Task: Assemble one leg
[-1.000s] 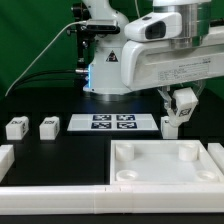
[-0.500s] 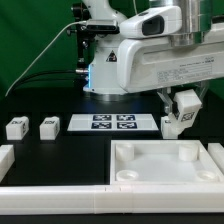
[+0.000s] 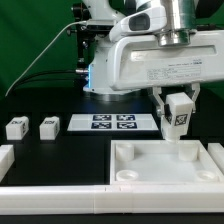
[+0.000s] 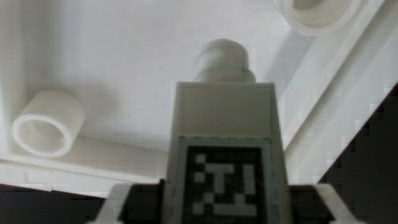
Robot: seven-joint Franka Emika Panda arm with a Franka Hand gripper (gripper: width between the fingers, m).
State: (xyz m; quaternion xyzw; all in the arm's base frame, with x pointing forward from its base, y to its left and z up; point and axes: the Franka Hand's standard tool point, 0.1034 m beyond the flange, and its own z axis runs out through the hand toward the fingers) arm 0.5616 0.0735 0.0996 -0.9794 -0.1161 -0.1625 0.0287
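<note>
My gripper (image 3: 178, 112) is shut on a leg (image 3: 177, 115), a small white block with a black-and-white tag, held upright in the air above the far right corner of the large white tray-like piece (image 3: 135, 168). In the wrist view the leg (image 4: 224, 130) runs up the middle between my fingers, its threaded tip pointing into the tray near a corner socket (image 4: 324, 12). Another socket (image 4: 50, 122) shows to the side. Two more legs (image 3: 16, 127) (image 3: 48, 126) lie on the table at the exterior view's left.
The marker board (image 3: 112, 123) lies flat on the black table behind the tray. White border pieces (image 3: 50, 195) run along the front edge, with a block (image 3: 5, 156) at the exterior view's left. The arm's base stands at the back.
My gripper has kept hold of the leg, turned it more upright and carried it slightly forward toward the tray.
</note>
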